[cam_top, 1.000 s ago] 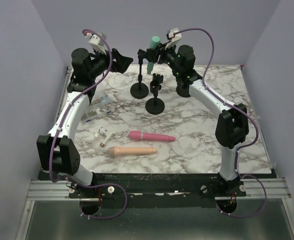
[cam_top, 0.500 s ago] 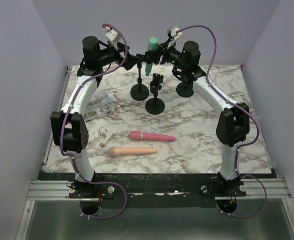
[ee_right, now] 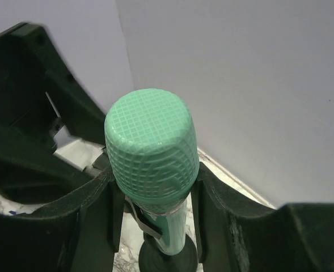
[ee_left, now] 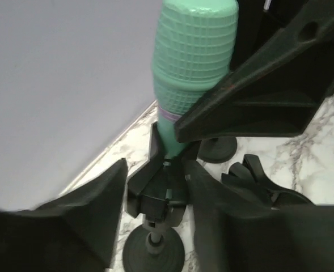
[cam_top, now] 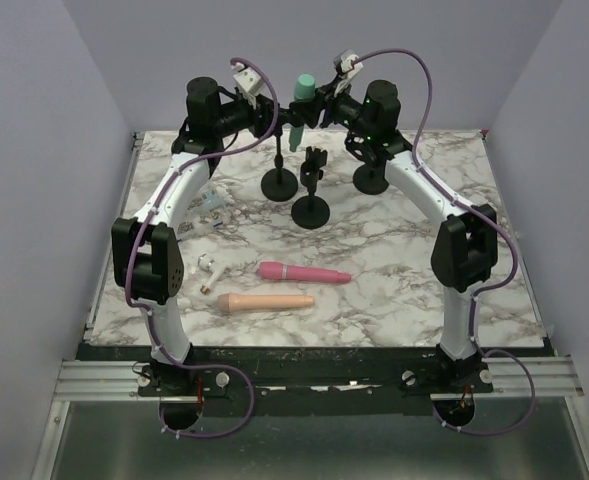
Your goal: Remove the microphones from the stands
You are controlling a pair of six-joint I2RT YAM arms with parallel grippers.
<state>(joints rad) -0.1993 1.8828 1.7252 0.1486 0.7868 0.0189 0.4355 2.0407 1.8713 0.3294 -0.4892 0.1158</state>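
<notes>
the jaws of the right gripper are clenched on the green microphone, one finger on each side just under its head. the jaws of the left gripper stand on both sides of the clip of the stand; whether they press it i cannot tell. the green microphone sits in this clip, head up. a pink microphone and a beige microphone lie well in front of the stand.

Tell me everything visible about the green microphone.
The green microphone has a grid-textured, plastic-looking domed head over a slimmer handle. It stands nearly upright, its handle seated in the clip of the black stand near the far edge of the table. The right tool straddles it below the head; contact is unclear.
</notes>
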